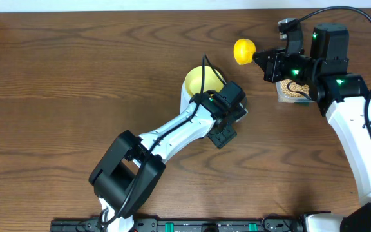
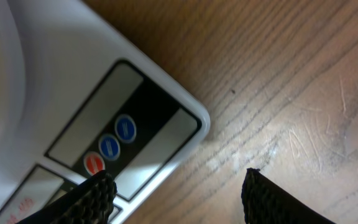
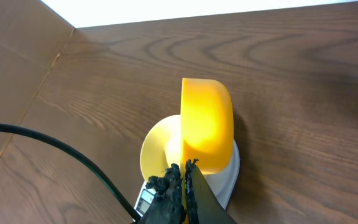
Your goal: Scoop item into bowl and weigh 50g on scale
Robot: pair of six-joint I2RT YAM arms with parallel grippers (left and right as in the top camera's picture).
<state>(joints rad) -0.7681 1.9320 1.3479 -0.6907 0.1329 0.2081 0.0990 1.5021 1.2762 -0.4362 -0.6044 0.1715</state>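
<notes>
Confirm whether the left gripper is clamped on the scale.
No: the left gripper hangs open over a corner of the scale, gripping nothing.

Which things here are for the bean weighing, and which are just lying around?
For the job: beans in the clear tub, yellow scoop held by the right gripper, pale-yellow bowl, white scale, open left gripper.
Just lying about: no stray things show; only a black cable and the wooden table.

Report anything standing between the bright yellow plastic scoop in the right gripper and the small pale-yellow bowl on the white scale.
Only bare wooden table separates the bright yellow plastic scoop from the small pale-yellow bowl. The open left gripper hangs over the white scale's buttons, and a thin black cable crosses above the bowl.
</notes>
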